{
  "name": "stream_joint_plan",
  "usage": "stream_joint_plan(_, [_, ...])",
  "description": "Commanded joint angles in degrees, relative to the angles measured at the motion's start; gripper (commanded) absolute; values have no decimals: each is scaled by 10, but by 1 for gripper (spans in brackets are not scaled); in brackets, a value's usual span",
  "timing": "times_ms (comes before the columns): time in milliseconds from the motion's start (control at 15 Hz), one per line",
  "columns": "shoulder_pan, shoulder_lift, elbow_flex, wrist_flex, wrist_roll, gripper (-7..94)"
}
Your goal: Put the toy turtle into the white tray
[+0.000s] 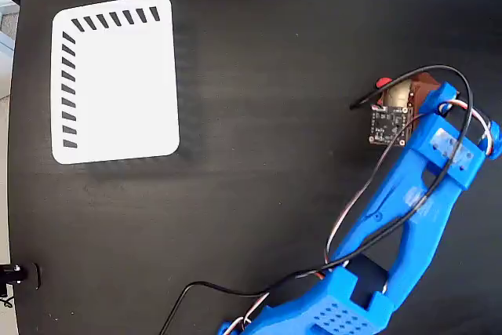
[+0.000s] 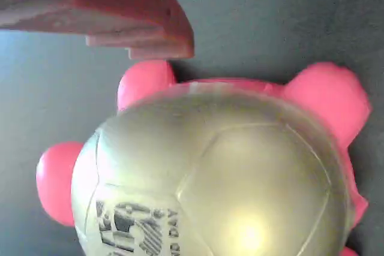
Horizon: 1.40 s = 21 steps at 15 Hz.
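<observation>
The toy turtle (image 2: 216,172) fills the wrist view, its shiny golden shell with a dark printed mark facing up and its pink-red legs spread on the black table. In the fixed view the toy turtle (image 1: 394,92) is mostly covered by my blue arm's gripper (image 1: 409,96) at the right. One reddish finger (image 2: 120,16) sits just beyond the turtle's far side, apart from the shell; the other finger is out of frame. The jaws stand wide apart over the turtle. The white tray (image 1: 118,76) lies far off at the upper left.
The black table (image 1: 274,115) stretches bare between turtle and tray. The arm's cables (image 1: 369,186) loop beside the blue links, and a small circuit board (image 1: 388,125) hangs by the wrist. The table's left edge (image 1: 16,154) runs close to the tray.
</observation>
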Motion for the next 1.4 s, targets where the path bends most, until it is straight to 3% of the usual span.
stream_joint_plan(0, [10, 3, -45, -3, 2, 54])
stream_joint_plan(667, [5, -76, -91, -17, 9, 53])
stream_joint_plan(733, [4, -76, -91, -17, 11, 42])
stream_joint_plan(800, [4, -76, -91, -18, 19, 14])
stream_joint_plan(867, [3, -73, -91, -17, 26, 0])
stream_joint_plan(1133, [-11, 7, -53, -17, 69, 0])
stream_joint_plan(1333, [-59, 120, -36, 44, 127, 0])
